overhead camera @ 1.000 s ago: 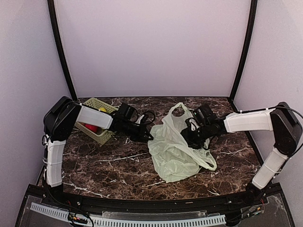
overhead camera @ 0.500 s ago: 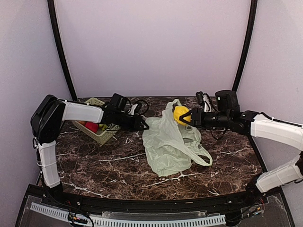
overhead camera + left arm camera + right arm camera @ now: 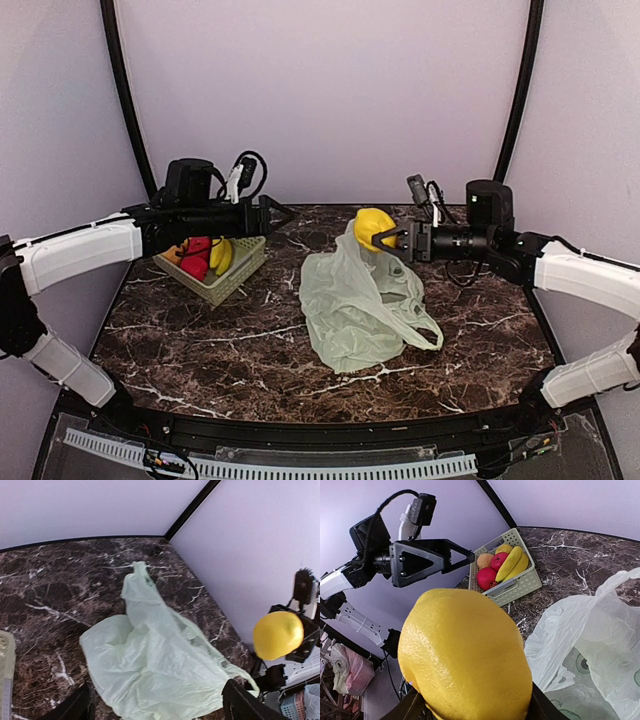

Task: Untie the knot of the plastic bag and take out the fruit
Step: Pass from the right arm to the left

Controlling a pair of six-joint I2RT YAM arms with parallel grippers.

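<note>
**Item: yellow fruit** (image 3: 372,224). It is now out of the bag and held in the air over the back of the tabletop (image 3: 200,340). The right gripper (image 3: 382,236) pinches it between its jaws. A second ago this gripper was down in the bag's mouth.

**Item: left gripper** (image 3: 278,211). Its jaws are spread and hold nothing. A moment ago it was pressed shut at the bag's edge. It now stands lifted above the basket, well apart from the bag.

**Item: plastic bag** (image 3: 350,310). It lies slack and flat at the middle of the tabletop. No knot is visible, and a loop handle (image 3: 425,335) trails loose on its near right side. It looks empty, though a small piece under the folds cannot be ruled out.

**Item: basket** (image 3: 228,284). It sits at the back left and holds bananas (image 3: 222,255), a red apple (image 3: 197,258) and an orange fruit (image 3: 485,560).

**Reading:** probably the last fruit, awaiting delivery.

**Obstruction:** the left gripper hangs over the basket, in the path of any drop there.
</note>
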